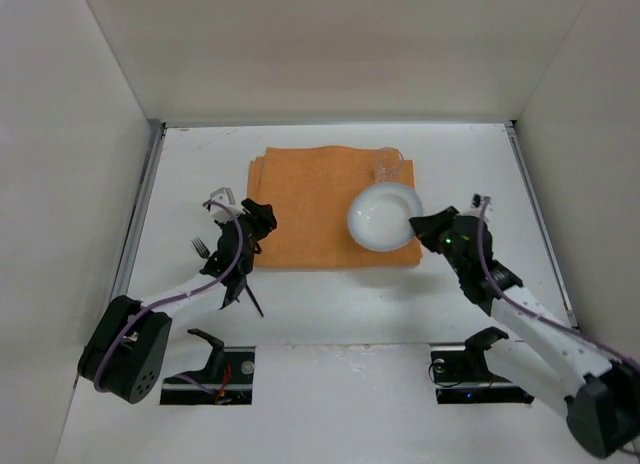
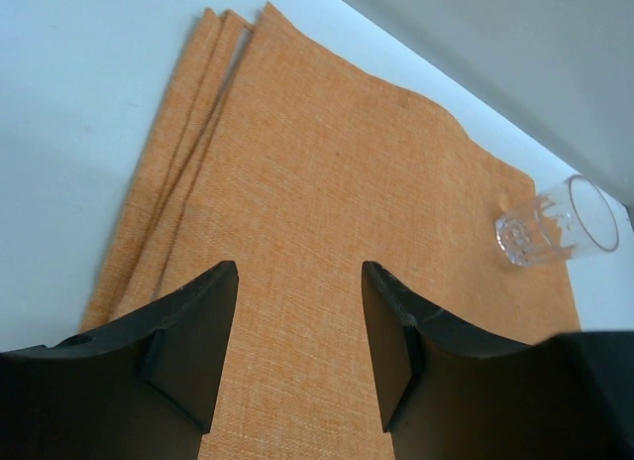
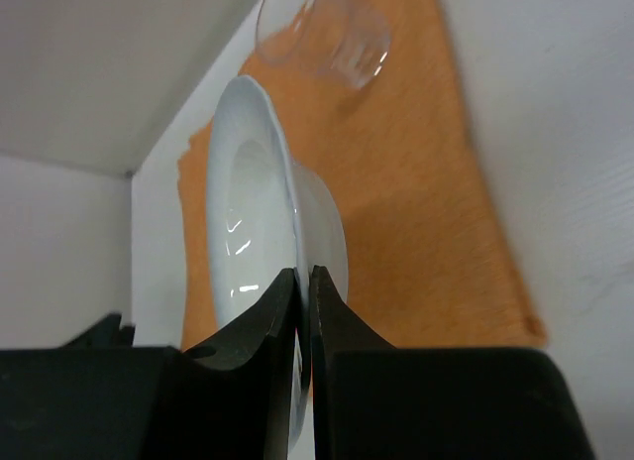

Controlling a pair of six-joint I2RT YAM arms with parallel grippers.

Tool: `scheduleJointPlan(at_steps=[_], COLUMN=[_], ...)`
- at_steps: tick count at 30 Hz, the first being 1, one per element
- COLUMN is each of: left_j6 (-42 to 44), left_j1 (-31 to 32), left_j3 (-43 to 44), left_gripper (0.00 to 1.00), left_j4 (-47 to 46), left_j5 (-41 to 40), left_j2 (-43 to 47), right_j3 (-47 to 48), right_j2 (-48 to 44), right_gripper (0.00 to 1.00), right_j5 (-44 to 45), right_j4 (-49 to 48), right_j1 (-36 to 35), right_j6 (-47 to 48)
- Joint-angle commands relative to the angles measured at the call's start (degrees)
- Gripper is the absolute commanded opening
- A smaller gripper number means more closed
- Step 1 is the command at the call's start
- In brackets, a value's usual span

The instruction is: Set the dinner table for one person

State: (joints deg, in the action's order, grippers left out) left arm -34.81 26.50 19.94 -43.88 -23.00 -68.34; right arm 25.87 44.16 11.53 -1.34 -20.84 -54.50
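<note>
An orange cloth mat lies in the middle of the white dinner table. A white deep plate is held in the air above the mat's right part, tipped up in the right wrist view. My right gripper is shut on the plate's near right rim, and its fingertips pinch the thin edge. A clear glass stands at the mat's far right corner. My left gripper hovers over the mat's left edge, its jaws open with only cloth between them.
A fork and another silvery piece lie on the table left of the mat, beside the left arm. Metal rails run along the table's left and right edges, with white walls around it.
</note>
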Motion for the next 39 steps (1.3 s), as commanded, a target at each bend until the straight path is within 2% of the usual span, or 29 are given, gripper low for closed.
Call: scheduleJointPlan(at_steps=[1, 5, 9, 20, 22, 24, 30, 33, 39], left_j6=[-2.8, -3.4, -3.8, -3.7, -3.4, -3.3, -2.8, -1.4, -2.5], left_j1=[-2.0, -3.9, -5.4, -5.4, -5.3, -5.4, -3.4, -1.2, 3.3], left_j3=[-1.1, -2.0, -3.2, -2.7, -2.7, -2.5, -0.1, 0.4, 2.5], left_gripper=[0.51, 0.51, 0.51, 0.51, 0.51, 0.50, 0.44, 0.41, 0.35], left_j4=[-1.7, -0.4, 0.3, 0.4, 0.5, 1.6, 9.7, 18.0, 46.7], left_j5=[-0.6, -0.6, -0.8, -0.9, -1.3, -1.9, -5.7, -8.5, -12.9], left_j2=[1.8, 3.6, 5.8, 4.7, 5.0, 5.1, 6.9, 11.4, 23.1], right_j3=[6.9, 14.9, 21.4, 32.6, 32.6, 31.0, 25.5, 23.5, 21.3], right_j2=[10.1, 25.9, 37.6, 58.0, 58.8, 58.9, 57.0, 53.5, 43.9], right_gripper=[0.11, 0.11, 0.11, 0.13, 0.15, 0.21, 0.59, 0.68, 0.77], right_j5=[-1.7, -6.3, -8.0, -6.8, -5.8, -4.1, 0.2, 3.6, 7.5], right_j4=[-14.0, -23.7, -30.4, -35.2, -34.5, -33.9, -28.7, -24.3, -17.4], right_j1=[-7.9, -11.5, -12.6, -15.8, -16.5, -16.8, -18.0, -18.1, -18.1], right_j6=[-3.3, -4.5, -5.4, -6.1, -6.1, -6.5, -4.7, -0.5, 8.3])
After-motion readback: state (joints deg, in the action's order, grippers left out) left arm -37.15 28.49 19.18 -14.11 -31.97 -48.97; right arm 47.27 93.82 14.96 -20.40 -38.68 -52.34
